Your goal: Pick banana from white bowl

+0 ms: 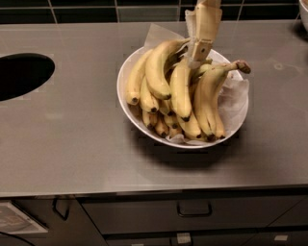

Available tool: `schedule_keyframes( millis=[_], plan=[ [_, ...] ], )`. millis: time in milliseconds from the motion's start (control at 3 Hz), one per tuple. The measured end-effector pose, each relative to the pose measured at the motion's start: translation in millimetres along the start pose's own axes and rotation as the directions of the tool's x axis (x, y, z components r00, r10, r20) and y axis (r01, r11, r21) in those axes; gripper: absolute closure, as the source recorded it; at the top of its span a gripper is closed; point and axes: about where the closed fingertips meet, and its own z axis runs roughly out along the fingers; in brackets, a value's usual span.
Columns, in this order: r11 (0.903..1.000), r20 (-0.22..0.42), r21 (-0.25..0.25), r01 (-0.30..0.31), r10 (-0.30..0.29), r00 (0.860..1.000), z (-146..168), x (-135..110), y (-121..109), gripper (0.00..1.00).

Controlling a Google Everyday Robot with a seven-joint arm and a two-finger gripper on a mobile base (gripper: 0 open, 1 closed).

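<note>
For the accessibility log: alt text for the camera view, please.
The gripper reaches down from the top edge to the stem ends of yellow bananas heaped in a white bowl on a grey counter. A dark round opening lies at left.

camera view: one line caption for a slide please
Gripper at the stem end of the big curved banana atop the pile in the white bowl on a grey counter.

We see a grey desk [72, 144] with a dark round opening [21, 74] at the left, drawers [144, 216] along the bottom, and dark tiles [82, 5] across the top behind the pincer [196, 52], top centre.
</note>
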Motion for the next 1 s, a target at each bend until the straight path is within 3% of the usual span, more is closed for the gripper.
schedule_keyframes(
  millis=[333,1000],
  plan=[
    [0.9997,0.011,-0.021,0.015,-0.015,1.0,7,-4,-6,0.0],
    [0.9982,0.05,-0.059,-0.015,0.018,0.999,14,-4,6,0.16]
  ],
)
